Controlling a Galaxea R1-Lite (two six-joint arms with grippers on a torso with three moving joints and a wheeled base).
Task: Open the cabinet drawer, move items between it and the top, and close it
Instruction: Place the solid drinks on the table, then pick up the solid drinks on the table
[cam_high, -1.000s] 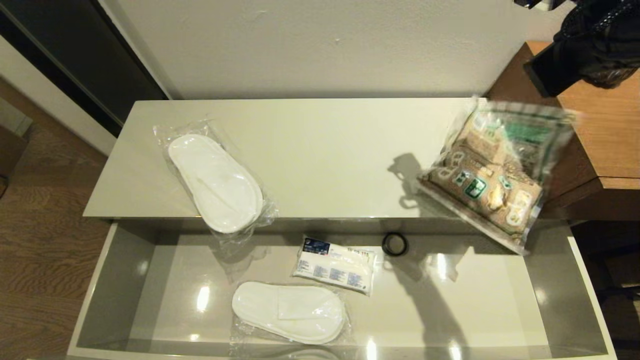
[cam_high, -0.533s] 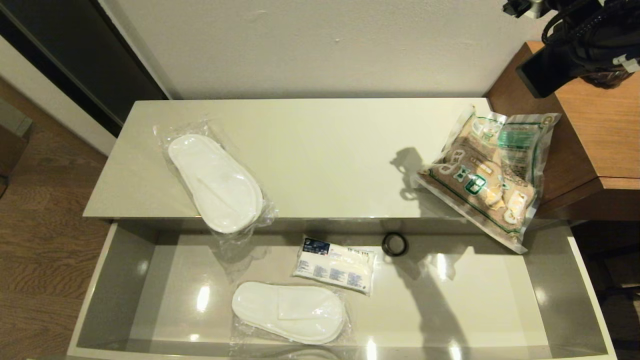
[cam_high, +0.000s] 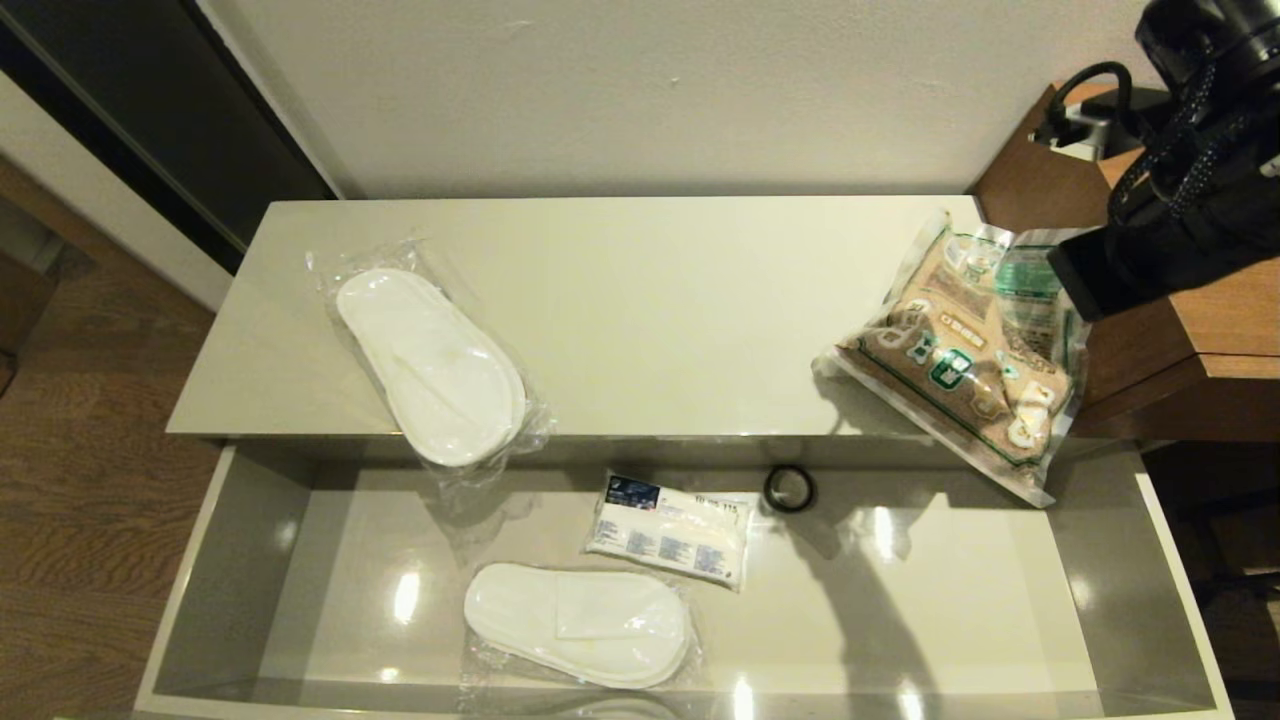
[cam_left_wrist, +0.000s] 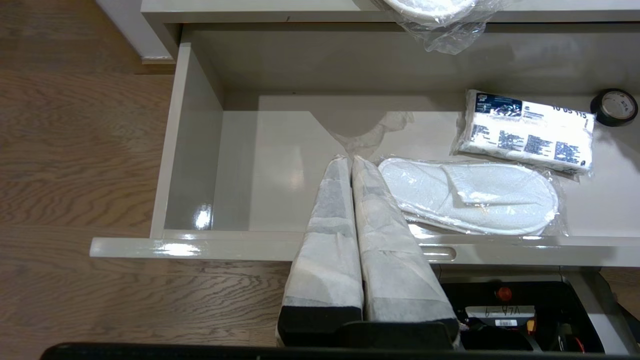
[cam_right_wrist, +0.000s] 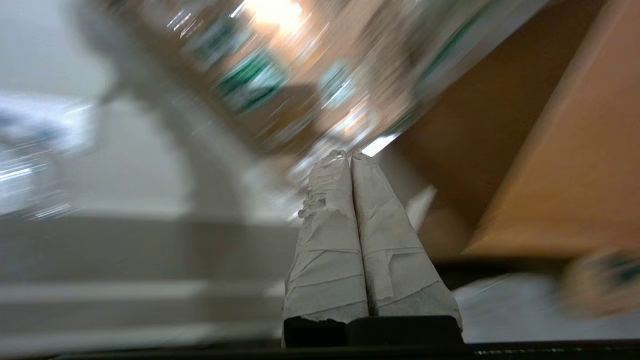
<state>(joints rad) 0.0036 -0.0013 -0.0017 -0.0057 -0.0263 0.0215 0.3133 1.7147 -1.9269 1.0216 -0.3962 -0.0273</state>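
The cabinet drawer (cam_high: 1170, 560) stands pulled out, grey lining showing. One slipper pair (cam_high: 430, 365) in clear plastic lies on the left of the top (cam_high: 650, 300), overhanging its front edge. A second slipper pair (cam_high: 578, 622) lies in the drawer, near its front rim (cam_left_wrist: 200, 247). The grain bag (cam_high: 965, 350) with green label rests on the top's right end, one corner jutting over the drawer. My right gripper (cam_right_wrist: 350, 155) is shut and empty, above and to the right of the bag (cam_right_wrist: 280, 65). My left gripper (cam_left_wrist: 350, 159) is shut and empty, above the drawer's front rim, beside the slipper pair (cam_left_wrist: 470, 195).
A small white packet with blue print (cam_high: 672, 528) and a small black ring (cam_high: 790, 489) lie at the back of the drawer. A brown wooden cube (cam_high: 1220, 290) stands right of the cabinet, under my right arm (cam_high: 1180, 230). Wood floor lies to the left.
The grain bag, blurred and in motion a second ago, has settled on the top's right end. My right arm has come down from the upper corner to over the wooden cube.
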